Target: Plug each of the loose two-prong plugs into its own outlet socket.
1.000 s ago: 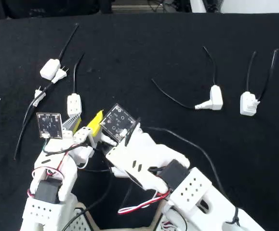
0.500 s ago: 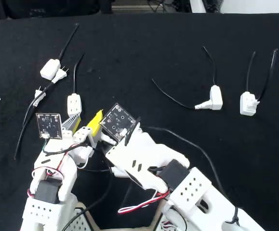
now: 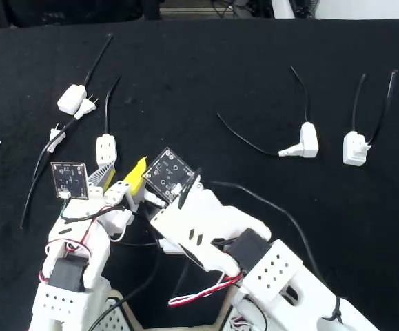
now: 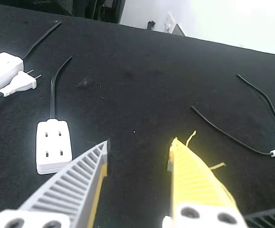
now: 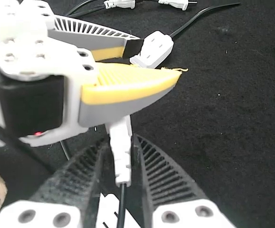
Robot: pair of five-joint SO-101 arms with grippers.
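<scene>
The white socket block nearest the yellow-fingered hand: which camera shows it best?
The left wrist view: the socket block lies face-up with its slots plain to see. The high view shows it from above, farther off; the right wrist view shows it at a slant.

Outlet socket [image 3: 105, 149] on the table [image 3: 254, 55] just beyond the left gripper [image 3: 125, 167], second socket [image 3: 70, 98] farther back left, plug [image 3: 87, 107] touching it, another plug [image 3: 56, 134] left of the first socket, two corded blocks [image 3: 309, 140] [image 3: 354, 148] side by side far right, right gripper [image 5: 120, 142] close beside the left, small plug [image 5: 121, 154] between its fingers.
</scene>
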